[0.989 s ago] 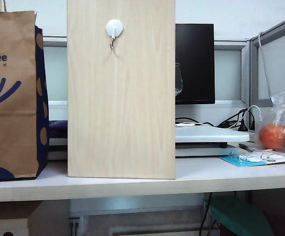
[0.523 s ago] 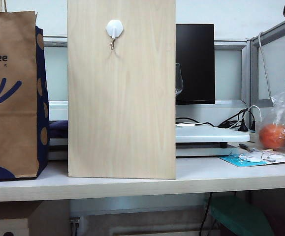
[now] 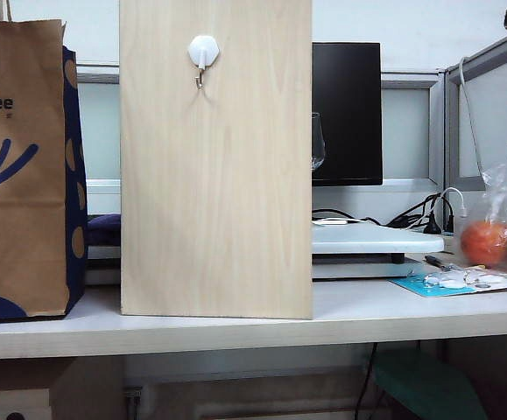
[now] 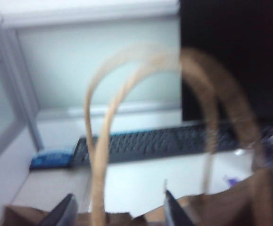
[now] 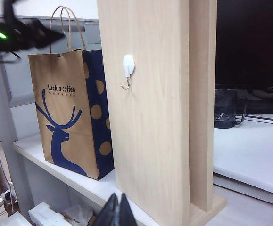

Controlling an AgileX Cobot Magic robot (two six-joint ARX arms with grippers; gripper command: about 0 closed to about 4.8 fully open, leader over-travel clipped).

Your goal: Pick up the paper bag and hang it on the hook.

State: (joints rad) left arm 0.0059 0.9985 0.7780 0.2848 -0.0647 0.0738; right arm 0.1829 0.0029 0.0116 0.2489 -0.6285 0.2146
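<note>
While the paper bag (image 3: 21, 166) stands upright at the far left of the board with the hook (image 3: 202, 58), its handles (image 4: 127, 117) rise between the spread jaws of the left gripper (image 4: 117, 212), and the right gripper (image 5: 118, 212) waits with jaws pressed together.

Upright brown luckin coffee paper bag (image 5: 70, 122) on my counter (image 3: 235, 328), beside the board's empty white hook (image 3: 202, 57).

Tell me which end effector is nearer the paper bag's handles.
Left. The left end effector sits just above the paper bag, open fingers astride one of its handles. The right end effector, fingers together, hangs well away, in front of the wooden board.
</note>
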